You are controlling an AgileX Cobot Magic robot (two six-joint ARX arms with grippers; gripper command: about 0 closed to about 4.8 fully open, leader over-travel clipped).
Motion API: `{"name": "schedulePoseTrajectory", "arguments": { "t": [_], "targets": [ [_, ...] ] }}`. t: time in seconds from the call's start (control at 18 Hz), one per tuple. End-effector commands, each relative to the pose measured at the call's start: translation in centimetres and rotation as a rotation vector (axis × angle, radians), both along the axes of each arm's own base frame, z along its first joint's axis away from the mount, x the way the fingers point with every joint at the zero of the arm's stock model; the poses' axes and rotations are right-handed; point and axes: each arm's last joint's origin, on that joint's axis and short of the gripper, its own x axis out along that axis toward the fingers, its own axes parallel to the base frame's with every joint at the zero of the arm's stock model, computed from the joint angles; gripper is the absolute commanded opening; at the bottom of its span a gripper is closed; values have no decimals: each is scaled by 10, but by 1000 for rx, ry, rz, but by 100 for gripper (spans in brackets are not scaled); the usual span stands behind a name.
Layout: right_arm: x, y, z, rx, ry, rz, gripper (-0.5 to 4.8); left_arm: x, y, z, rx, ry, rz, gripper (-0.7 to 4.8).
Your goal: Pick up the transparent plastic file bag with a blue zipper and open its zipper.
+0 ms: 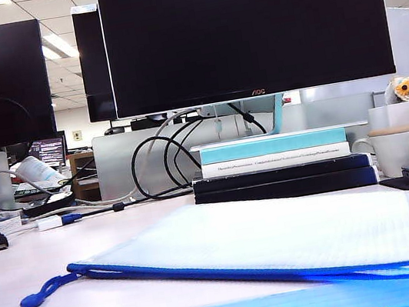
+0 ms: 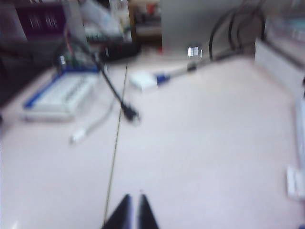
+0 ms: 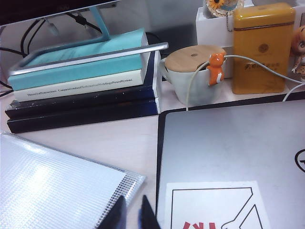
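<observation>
Item: file bag (image 1: 280, 239) flat on counter (image 1: 87, 250), zipper (image 1: 231, 272) unopened; my left gripper (image 2: 133, 210) and right gripper (image 3: 129, 212) fingers narrow, empty (nothing started).

left wrist view is blurred; the file bag (image 3: 52, 191) is cut off at the frame edge.

glossy grid-textured plastic file bag (image 1: 280, 239)

Left gripper (image 2: 132, 210): 2 dark fingertips nearly together, empty, held low. Right gripper (image 3: 129, 213): same narrow gap, empty, held low.
</observation>
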Motion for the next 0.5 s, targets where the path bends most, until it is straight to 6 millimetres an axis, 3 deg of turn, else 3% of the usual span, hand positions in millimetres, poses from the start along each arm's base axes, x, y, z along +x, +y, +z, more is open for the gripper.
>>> {"name": "schedulePoseTrajectory", "arguments": {
  "t": [0.06,0.5],
  "targets": [
    [0,0,-2,5,10,-2,45,0,1,-2,-8,20,26,36],
    [0,0,-2,5,10,-1,45,0,0,-2,-10,21,16,36]
  ]
}}
